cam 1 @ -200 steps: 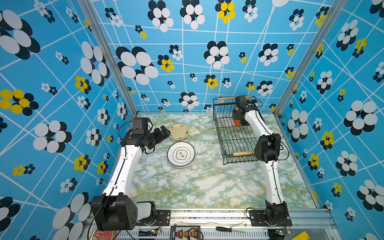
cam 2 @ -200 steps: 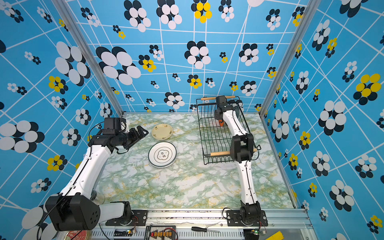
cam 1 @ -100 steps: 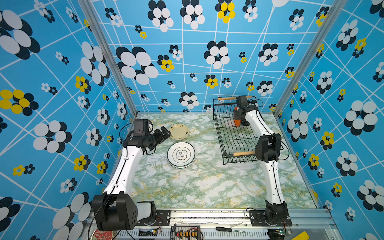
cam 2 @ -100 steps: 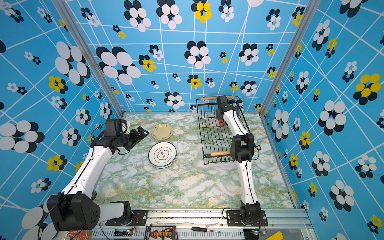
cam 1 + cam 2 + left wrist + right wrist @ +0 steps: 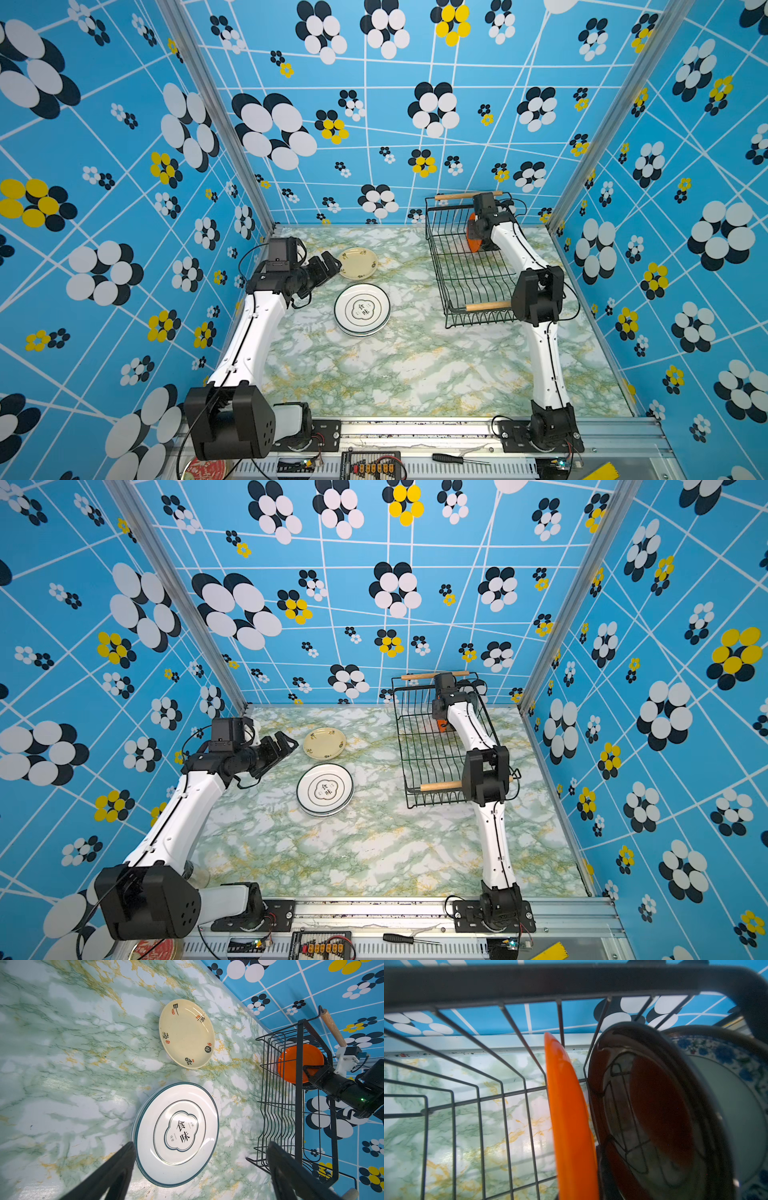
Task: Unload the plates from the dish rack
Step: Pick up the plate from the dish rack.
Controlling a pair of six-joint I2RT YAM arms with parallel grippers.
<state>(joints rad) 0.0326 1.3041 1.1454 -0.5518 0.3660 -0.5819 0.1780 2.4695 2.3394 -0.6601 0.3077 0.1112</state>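
Right gripper (image 5: 308,1072) closed on the upper rim of the orange plate (image 5: 569,1126), which stood on edge in the dish rack (image 5: 299,1095) at the far right corner of the bench (image 5: 415,374). The fingertips themselves were hidden in the right wrist view. The step in hand was judged to be drawing this plate out. It would go best lifted straight up in the plate's own plane until it cleared the wires and the top rail, and only then carried towards the bench's middle. Any sideways lean would likely knock the dark glossy plate (image 5: 643,1115) just beside it, and a glazed rim would probably slip under a hasty swing. The left gripper (image 5: 328,266) hung wide open and empty above the bench near its left edge, just beside the unloaded plates. Counted in the rack were three plates: the orange one, the dark one and a blue-patterned plate (image 5: 726,1095). Lying flat on the bench were one cream plate (image 5: 358,263) towards the far edge and a stack of white plates (image 5: 362,309), at least two by their rims. One rack, with two wooden handles (image 5: 486,306).
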